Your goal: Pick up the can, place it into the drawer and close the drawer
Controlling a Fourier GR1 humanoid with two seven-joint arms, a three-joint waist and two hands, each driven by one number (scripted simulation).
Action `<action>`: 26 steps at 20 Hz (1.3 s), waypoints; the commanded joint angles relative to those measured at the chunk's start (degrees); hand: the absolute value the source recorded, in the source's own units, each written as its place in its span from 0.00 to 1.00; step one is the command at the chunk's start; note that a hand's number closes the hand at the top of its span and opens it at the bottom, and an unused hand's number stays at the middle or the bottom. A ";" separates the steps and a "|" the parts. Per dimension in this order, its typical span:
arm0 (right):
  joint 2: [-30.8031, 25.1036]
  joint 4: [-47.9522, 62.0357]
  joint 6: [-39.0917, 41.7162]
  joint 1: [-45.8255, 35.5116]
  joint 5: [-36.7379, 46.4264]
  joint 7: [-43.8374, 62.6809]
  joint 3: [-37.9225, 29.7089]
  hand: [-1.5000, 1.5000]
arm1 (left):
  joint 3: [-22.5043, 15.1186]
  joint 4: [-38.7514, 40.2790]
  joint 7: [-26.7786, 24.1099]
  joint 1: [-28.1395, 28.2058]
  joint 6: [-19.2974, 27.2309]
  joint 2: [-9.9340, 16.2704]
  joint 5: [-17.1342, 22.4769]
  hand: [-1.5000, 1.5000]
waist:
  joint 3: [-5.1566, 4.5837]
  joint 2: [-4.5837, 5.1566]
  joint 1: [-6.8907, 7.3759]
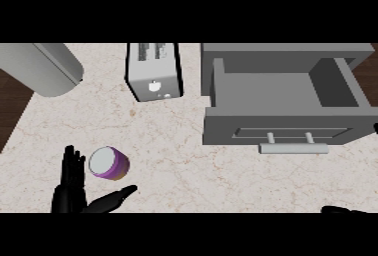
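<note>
Since can (109, 163) looks rigid, light, smooth-walled, side grasp judged best; left hand (74, 185) spread beside it, fingers at nine o'clock, thumb at six. Right hand (341, 210): fingers' state cannot be told.

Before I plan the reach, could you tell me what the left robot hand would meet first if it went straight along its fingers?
Probably the grey cylinder: the left robot hand points past the can, up bare counter.

A pale marble counter (170, 150) carries a purple can (109, 163), toaster (153, 71), grey cylinder (43, 67) and open drawer unit (284, 100)
</note>
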 commanded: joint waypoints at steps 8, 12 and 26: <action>0.40 3.05 2.02 -0.92 0.00 -2.61 -2.20 0.00 | 7.07 18.17 -10.15 -7.02 -2.95 1.04 7.12 0.00 | 0.01 0.05 0.04; -1.54 -4.51 1.61 -1.27 -2.71 5.94 -4.30 0.00 | 6.53 25.14 -15.36 -8.46 -3.27 -0.03 8.10 0.00 | 0.00 0.01 -0.02; -0.79 -1.67 6.44 1.01 -5.36 1.11 -7.88 0.00 | 15.00 46.88 -25.24 -22.37 -8.32 3.59 11.03 0.00 | 0.01 0.03 -0.21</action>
